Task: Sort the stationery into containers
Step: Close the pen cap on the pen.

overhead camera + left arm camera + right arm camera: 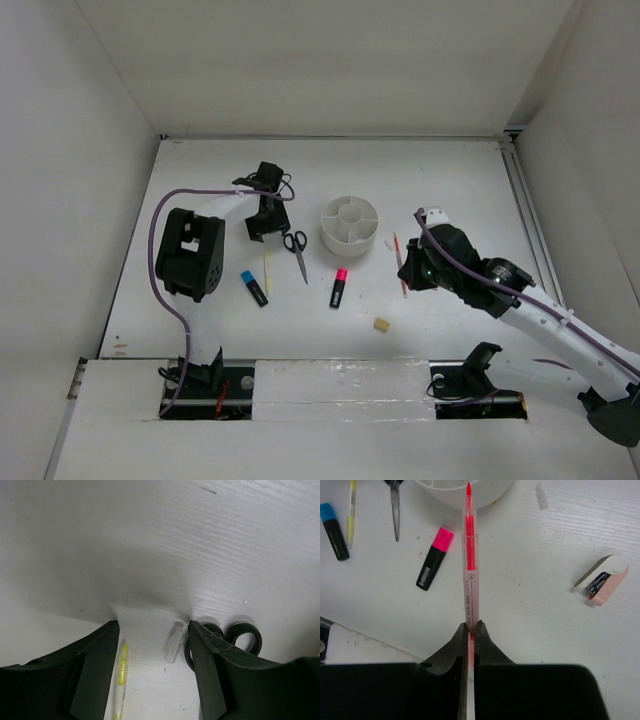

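The right gripper (469,626) is clamped on the tail end of the red pen (469,555), its two fingers pressed together around the barrel. In the right wrist view the pen's tip points to 12 o'clock, at the wall of the round white organiser (470,491). From above, the organiser (350,226) stands near the middle of the table (450,180), with the red pen at about its 4 o'clock. The black scissors (296,250) lie at its 8 o'clock, blades pointing to 6. The pink-capped highlighter (339,288) lies at its 6 o'clock, the tan eraser (381,324) at its 5 o'clock, and the blue-capped highlighter (254,288) farther out at 8, with the yellow pen (267,268) just beside it. The left gripper (152,627) is low over the table beside the scissor handles, its fingers apart and holding nothing. In its wrist view the yellow pen lies along the inner edge of one finger, and a clear cap (174,642) lies near the other. A small pink-and-white piece (602,580) rests at 3 o'clock of the held pen; what it is cannot be told.
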{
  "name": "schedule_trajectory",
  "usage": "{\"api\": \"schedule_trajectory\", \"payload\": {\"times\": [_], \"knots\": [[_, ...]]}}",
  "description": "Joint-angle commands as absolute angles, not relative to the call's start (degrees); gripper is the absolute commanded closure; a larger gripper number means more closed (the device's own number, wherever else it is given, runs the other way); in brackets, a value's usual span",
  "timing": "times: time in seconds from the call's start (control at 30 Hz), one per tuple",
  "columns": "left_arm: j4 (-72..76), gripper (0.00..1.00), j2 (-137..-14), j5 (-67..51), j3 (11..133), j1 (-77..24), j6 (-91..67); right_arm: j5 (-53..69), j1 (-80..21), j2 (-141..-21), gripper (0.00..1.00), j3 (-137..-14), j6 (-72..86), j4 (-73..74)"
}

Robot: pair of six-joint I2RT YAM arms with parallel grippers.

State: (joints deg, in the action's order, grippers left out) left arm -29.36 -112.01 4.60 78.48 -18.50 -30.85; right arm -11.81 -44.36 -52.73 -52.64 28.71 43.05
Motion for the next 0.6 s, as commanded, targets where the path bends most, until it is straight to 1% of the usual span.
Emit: {"api": "schedule_trajectory", "payload": {"times": [0.0, 0.23, 0.37, 0.47, 0.57], "knots": [[-30.76, 0.47, -113.37, 5.88, 79.19, -20.21, -30.15, -12.57, -45.35, -51.24, 1.00, -52.91, 29.09, 40.96], [-32.08, 0.47, -113.91, 6.42, 78.66, -20.21, -30.15, -13.10, -45.35, -50.71, 1.00, -52.91, 29.62, 41.48], [-32.08, 0.48, -113.38, 6.94, 78.66, -20.21, -30.15, -13.10, -45.88, -50.71, 1.00, -52.91, 29.62, 42.01], [-32.08, 0.51, -113.38, 6.94, 78.13, -20.21, -29.62, -13.62, -45.88, -50.19, 1.00, -52.91, 30.15, 42.01], [-32.61, 0.51, -113.38, 7.64, 78.13, -21.35, -29.62, -13.62, -45.88, -50.19, 1.00, -52.91, 30.15, 42.01]]}}
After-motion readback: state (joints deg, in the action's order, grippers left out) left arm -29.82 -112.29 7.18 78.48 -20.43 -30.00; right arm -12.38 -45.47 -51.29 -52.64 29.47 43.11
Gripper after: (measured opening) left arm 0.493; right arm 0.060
